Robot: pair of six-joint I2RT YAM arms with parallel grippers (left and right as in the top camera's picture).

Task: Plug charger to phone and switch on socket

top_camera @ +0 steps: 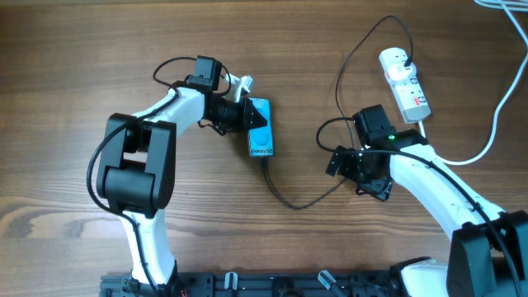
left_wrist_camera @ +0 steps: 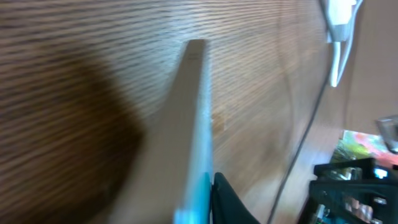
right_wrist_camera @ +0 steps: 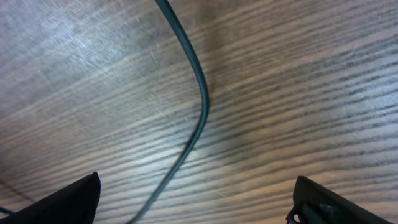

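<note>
The phone [top_camera: 261, 130] is held tilted above mid-table, blue screen up, text at its near end. My left gripper [top_camera: 246, 115] is shut on the middle of its left long edge. In the left wrist view the phone [left_wrist_camera: 194, 118] shows edge-on, a black finger pressed to its blue face at the gripper [left_wrist_camera: 202, 190]. The charger, a thin black cable [top_camera: 290, 203], runs from the phone's near end in a curve to the right and up to its white plug head [top_camera: 394, 59] in the socket [top_camera: 407, 86]. My right gripper [top_camera: 356, 176] hovers open over the cable [right_wrist_camera: 200, 106], with the jaws [right_wrist_camera: 199, 205] wide apart.
The socket's thick white cord [top_camera: 498, 115] loops along the right edge of the wooden table [top_camera: 66, 66]. The right arm's body [left_wrist_camera: 339, 193] shows at the lower right of the left wrist view. The arm bases stand at the front edge.
</note>
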